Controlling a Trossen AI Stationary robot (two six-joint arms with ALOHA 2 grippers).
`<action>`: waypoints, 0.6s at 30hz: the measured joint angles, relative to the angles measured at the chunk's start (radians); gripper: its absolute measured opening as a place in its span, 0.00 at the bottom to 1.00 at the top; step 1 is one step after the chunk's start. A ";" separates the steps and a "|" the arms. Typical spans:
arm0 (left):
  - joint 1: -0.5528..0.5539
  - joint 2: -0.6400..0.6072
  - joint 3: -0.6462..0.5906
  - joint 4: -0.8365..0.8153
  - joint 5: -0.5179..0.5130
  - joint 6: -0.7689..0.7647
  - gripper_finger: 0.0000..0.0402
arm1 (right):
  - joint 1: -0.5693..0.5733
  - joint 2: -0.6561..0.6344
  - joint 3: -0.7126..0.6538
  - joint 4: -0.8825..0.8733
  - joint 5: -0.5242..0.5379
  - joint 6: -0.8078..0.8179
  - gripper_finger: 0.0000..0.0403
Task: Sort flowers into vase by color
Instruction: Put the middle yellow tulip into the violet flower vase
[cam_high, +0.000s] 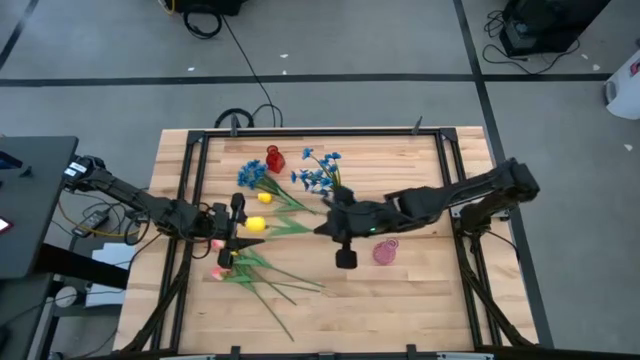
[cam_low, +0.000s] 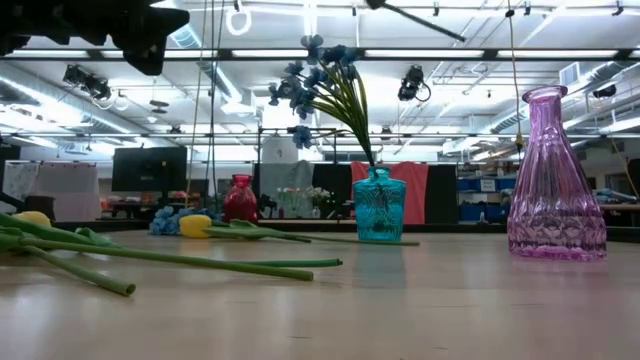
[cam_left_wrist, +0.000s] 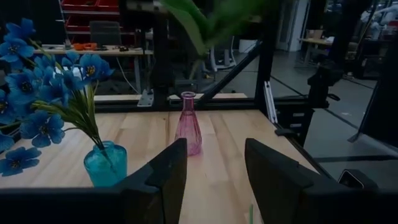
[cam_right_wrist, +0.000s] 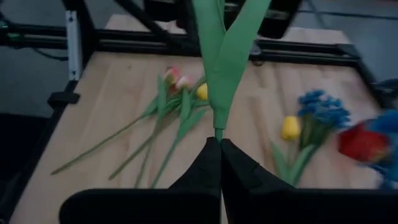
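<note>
No readable brand or label anywhere that I can make out, so on to the arms.

The right gripper (cam_high: 330, 226) is reached in over the middle of the worktop (cam_high: 420, 300), arm stretched from the right side, and its fingers (cam_right_wrist: 208, 171) are clamped tight on a green stem (cam_right_wrist: 219, 59) with long leaves (the bloom on that one is yellow). The left gripper (cam_high: 232, 222) sits on the left half of the worktop, pointing toward the centre, with its fingers (cam_left_wrist: 166, 171) spread apart and nothing between them.

Where the flowers are: one spray of blue blossoms (cam_low: 318, 75) already stands in the teal vase (cam_low: 379, 205). The pink vase (cam_low: 555, 180) and the red vase (cam_high: 274, 158) hold nothing. A second blue spray (cam_high: 250, 176) lies flat near the red vase, with a yellow tulip (cam_high: 264, 197) just beside it. Another yellow tulip (cam_high: 254, 226) is close to the left gripper. The pink tulips (cam_high: 219, 258) lie in a loose bunch toward the front left, stems fanned across the wood.
</note>
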 joint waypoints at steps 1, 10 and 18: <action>0.000 0.000 0.000 0.001 0.003 0.000 0.42 | 0.002 -0.023 -0.025 0.011 0.017 0.002 0.02; 0.000 0.000 0.000 -0.010 0.007 0.016 0.42 | 0.013 -0.281 -0.406 0.307 0.101 0.090 0.02; 0.000 0.000 0.000 -0.031 0.007 0.014 0.42 | 0.081 -0.503 -0.699 0.673 0.134 -0.021 0.02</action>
